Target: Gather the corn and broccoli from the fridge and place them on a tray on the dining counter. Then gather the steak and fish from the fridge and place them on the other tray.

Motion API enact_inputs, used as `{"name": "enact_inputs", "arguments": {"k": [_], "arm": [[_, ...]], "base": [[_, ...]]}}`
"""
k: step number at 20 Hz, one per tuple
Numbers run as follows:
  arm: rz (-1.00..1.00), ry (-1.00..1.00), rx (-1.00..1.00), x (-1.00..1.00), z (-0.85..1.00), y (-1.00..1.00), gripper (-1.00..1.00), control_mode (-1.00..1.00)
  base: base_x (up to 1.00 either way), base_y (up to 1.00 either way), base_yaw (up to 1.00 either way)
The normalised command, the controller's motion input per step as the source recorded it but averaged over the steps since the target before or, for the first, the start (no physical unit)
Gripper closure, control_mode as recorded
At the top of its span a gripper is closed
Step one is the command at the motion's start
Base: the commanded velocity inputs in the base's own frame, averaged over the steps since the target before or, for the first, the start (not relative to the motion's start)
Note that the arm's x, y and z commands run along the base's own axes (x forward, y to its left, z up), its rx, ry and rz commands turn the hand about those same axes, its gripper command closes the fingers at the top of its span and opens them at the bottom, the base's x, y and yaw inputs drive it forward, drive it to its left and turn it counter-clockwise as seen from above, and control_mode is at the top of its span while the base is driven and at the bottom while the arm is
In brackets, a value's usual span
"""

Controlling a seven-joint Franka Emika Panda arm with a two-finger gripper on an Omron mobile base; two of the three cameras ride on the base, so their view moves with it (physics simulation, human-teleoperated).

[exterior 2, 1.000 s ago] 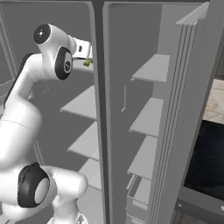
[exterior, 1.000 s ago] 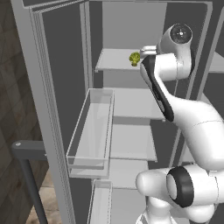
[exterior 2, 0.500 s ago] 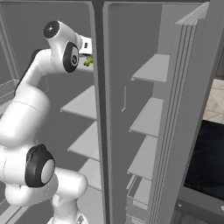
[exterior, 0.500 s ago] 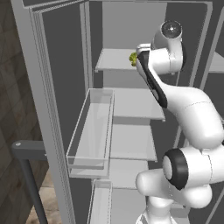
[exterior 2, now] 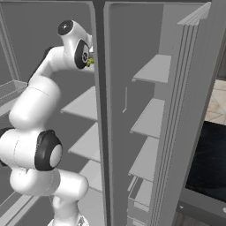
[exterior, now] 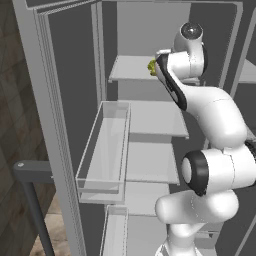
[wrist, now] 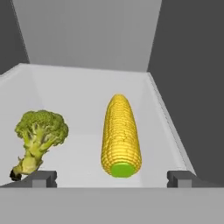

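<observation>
— Yellow stubby corn cob [wrist: 120,136] with its green end lies centre frame on the pale fridge shelf [wrist: 87,87], right?
— Yes, dark green lumpy broccoli [wrist: 39,133] lower left, apart from it; the gripper [wrist: 112,178] is spread wide, gripping nothing.

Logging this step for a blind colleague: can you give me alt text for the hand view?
The corn lies lengthwise on a pale fridge shelf, green end toward the camera, centred between the open gripper tips. The broccoli lies apart from it to its left, stalk toward the camera, near the left fingertip.
</observation>
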Motion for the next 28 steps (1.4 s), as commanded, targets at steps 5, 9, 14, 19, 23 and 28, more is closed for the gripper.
{"name": "enact_inputs", "arguments": {"k": [5, 9, 14, 19, 23, 28], "arm": [[0.0, 0.07, 0.0, 0.44, -0.13, -0.11, -1.0, -1.0], [0.0, 0.05, 0.0, 0.39, -0.17, -0.01, -1.0, -1.0], [0.0, 0.04, 0.0, 0.21, -0.06, -0.09, -1.0, -1.0], [-0.01, 0.03, 0.0, 0.13, -0.08, -0.1, -1.0, -1.0], [-0.01, 0.03, 0.0, 0.13, -0.14, -0.04, -1.0, -1.0], [-0.01, 0.06, 0.0, 0.02, -0.11, -0.06, -1.0, -1.0]], "base": [[0.0, 0.0, 0.0], [0.0, 0.0, 0.0], [0.0, 0.0, 0.0], [0.0, 0.0, 0.0], [0.0, 0.0, 0.0], [0.0, 0.0, 0.0]]}}
